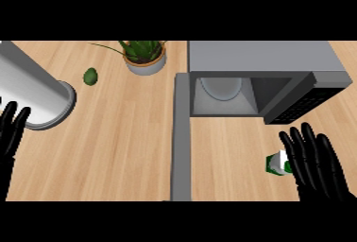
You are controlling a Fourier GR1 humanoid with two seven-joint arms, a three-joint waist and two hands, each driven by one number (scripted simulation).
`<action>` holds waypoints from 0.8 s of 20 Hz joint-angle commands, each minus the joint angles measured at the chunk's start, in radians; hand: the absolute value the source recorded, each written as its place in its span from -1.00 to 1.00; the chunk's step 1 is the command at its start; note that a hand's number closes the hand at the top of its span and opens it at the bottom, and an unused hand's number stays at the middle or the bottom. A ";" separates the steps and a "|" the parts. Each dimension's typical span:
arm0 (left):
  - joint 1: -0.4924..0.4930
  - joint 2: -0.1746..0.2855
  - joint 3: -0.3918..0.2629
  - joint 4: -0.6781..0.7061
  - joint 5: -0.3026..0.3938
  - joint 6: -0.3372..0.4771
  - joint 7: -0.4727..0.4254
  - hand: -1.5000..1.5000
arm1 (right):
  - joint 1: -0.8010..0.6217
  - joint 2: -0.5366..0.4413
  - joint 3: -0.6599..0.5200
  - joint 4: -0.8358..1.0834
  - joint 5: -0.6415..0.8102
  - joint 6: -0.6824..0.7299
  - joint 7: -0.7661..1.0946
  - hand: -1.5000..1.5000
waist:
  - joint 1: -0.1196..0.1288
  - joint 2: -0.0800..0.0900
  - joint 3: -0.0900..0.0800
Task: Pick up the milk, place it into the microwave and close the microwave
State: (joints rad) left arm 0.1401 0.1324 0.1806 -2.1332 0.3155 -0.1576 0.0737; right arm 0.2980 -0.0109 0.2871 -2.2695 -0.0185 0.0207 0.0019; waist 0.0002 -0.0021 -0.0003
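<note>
A small white and green milk carton [276, 164] stands on the wooden counter in front of the microwave, at the lower right. My right hand [317, 163] is just to its right, fingers straight and open, partly covering its right side. The grey microwave [265, 56] sits at the upper right with its door [181, 137] swung open toward me, edge-on. Its cavity [223, 94] shows a round glass plate inside. My left hand [10, 130] rests open at the left edge, fingers up.
A large white cylinder [31, 87] lies at the upper left. A potted plant [145, 56] stands at the back, with a small green avocado [90, 76] to its left.
</note>
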 commanded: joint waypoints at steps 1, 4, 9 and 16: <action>0.066 -0.026 -0.011 0.027 -0.021 -0.044 -0.061 -1.00 | 0.064 -0.018 -0.072 0.062 0.002 0.000 -0.110 -1.00 | -0.002 0.001 0.001; 0.035 -0.009 0.046 0.093 0.021 -0.083 -0.101 -1.00 | -0.021 0.006 -0.056 0.060 0.064 -0.055 -0.024 -1.00 | 0.000 0.002 0.000; 0.110 -0.025 0.056 0.013 0.029 -0.106 -0.079 -1.00 | -0.086 -0.011 -0.186 0.185 -0.009 -0.051 -0.055 -1.00 | 0.003 0.002 0.000; 0.123 -0.021 0.091 -0.053 0.077 -0.126 -0.027 -1.00 | -0.030 0.010 -0.181 0.377 0.002 -0.059 -0.219 -1.00 | 0.002 0.002 0.001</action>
State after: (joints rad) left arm 0.2662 0.1187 0.2606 -2.1777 0.3874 -0.2784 0.0385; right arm 0.2536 -0.0212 0.0901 -1.9963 -0.0380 -0.0156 -0.1371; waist 0.0028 -0.0009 0.0001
